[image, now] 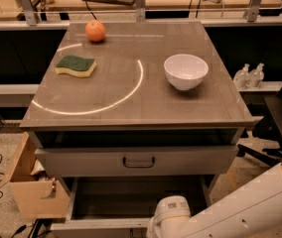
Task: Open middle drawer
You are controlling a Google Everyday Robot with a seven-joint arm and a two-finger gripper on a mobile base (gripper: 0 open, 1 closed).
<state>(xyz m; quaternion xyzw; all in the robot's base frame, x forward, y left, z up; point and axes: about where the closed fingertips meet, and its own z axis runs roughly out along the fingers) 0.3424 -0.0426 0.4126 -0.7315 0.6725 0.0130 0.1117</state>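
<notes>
The middle drawer (190, 160) is a wide grey drawer with a low plain front and a small dark loop handle (138, 161) at its centre. It sits under the cabinet top, with a dark gap above its front. Below it the lowest drawer (101, 225) is pulled out, and its dark inside shows. My white arm (250, 207) comes in from the bottom right. Its rounded wrist (171, 214) is low in front of the lowest drawer, below and a little right of the handle. The gripper itself is out of view below the picture's edge.
On the cabinet top (131, 108) lie an orange (95, 30), a green and yellow sponge (75, 66) and a white bowl (185, 71). A cardboard box (29, 190) stands at the lower left. A dark office chair (280, 118) and bottles (248, 75) are at the right.
</notes>
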